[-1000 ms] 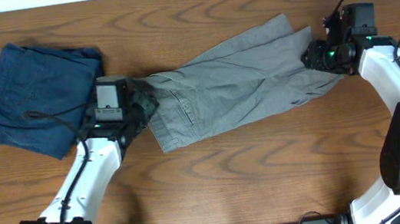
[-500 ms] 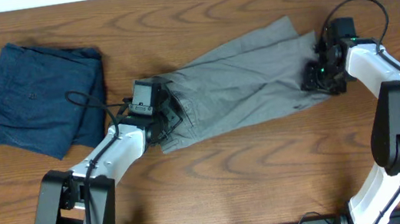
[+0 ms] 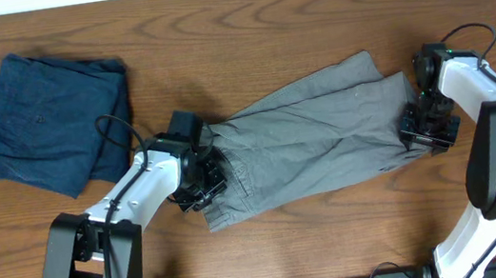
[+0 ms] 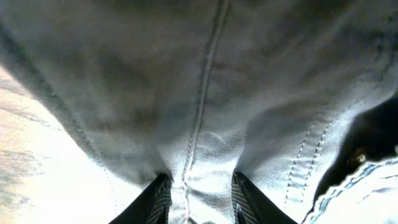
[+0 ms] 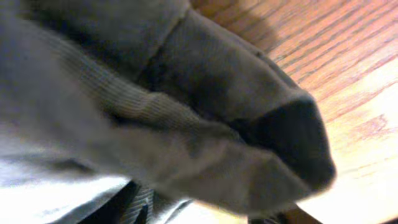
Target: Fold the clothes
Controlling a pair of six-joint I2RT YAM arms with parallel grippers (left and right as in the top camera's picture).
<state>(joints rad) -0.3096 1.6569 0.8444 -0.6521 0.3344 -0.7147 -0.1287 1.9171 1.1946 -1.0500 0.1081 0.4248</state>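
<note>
Grey shorts (image 3: 310, 136): laid wrinkled across the middle of the worktop (image 3: 272, 251), stretched on a slant from lower left to upper right, with one layer seen lying over another.
Waistband end: found at the lower left, where a pocket seam is seen in the overhead view.
Leg end: spread wide at the right.
Left end effector (image 3: 203, 178): part open over the shorts at the waistband end. In the left wrist view a stitched seam is seen lying between the two parted fingers (image 4: 160, 196), and the cloth fills most of the rest of that view.
Right end effector (image 3: 424, 125): part open at the leg end. In the right wrist view folded cloth is bunched right over the fingers, which are mostly hidden by it.
Navy garment (image 3: 44, 123): lying folded at the far left of the worktop, apart from the shorts, with the left arm's cable lying near its right edge.
Worktop: brown wood with a strong grain, bare strips of it seen beside the cloth in both wrist views.
</note>
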